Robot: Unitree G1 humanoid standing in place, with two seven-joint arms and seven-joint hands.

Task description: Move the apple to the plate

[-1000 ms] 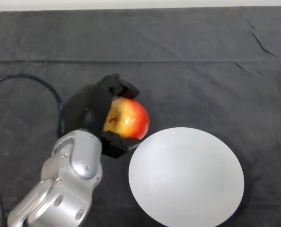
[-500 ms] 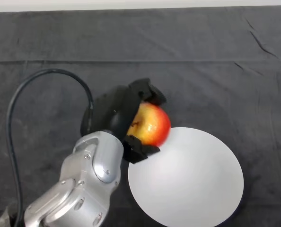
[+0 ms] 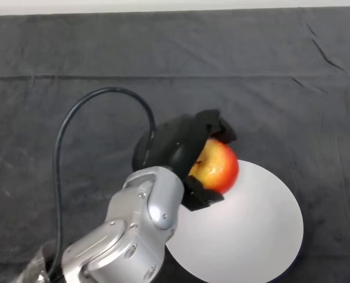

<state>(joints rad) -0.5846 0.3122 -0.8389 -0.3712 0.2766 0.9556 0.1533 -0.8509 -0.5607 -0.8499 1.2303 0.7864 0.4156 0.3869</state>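
Over the upper-left edge of the white plate [image 3: 246, 230], the black left hand [image 3: 175, 144] is gripping the apple [image 3: 216, 167], its fingers [image 3: 221, 127] curling round the top and the thumb underneath (a red and yellow apple, carrying no sticker or writing that I can make out). Dark cloth is covering the desk [image 3: 75, 53] all around.

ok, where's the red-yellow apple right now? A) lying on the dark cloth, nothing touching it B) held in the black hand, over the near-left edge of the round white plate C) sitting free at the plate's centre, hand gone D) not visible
B: the red-yellow apple sits between the curled fingers and thumb of the black hand, over the upper-left rim of the round white plate.
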